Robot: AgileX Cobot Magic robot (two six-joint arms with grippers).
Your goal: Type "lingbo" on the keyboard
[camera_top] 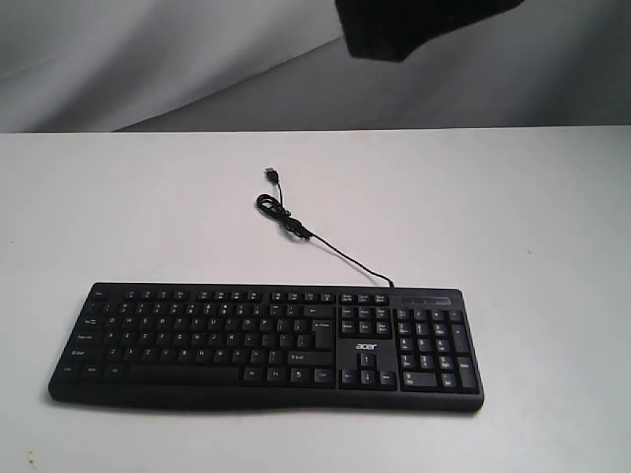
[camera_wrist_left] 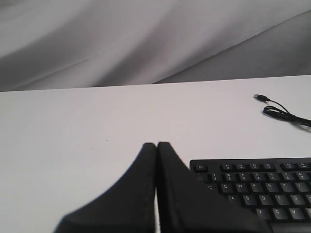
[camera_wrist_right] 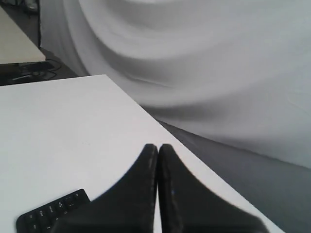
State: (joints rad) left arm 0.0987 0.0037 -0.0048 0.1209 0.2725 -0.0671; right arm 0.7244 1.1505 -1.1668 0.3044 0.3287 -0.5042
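Item 1: left end effector (camera_wrist_left: 156, 144). Two black tapering fingers (camera_wrist_left: 129, 199) pressed together along their whole visible length, with only a thin seam between them. Nothing is gripped. The tips are blunt, rounded and level with each other, and the bases widen toward the wrist.

Item 2: right end effector (camera_wrist_right: 158, 146). Same pattern: two black fingers (camera_wrist_right: 194, 206) meeting flush along a hairline seam, nothing between them. The tips are rounded and even.

Item 3: dark shape (camera_top: 419, 25) at the upper edge of the exterior view. Black and blurred; whether it belongs to an arm cannot be told.

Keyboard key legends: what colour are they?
White, on the black keyboard; clearest in the left wrist view.
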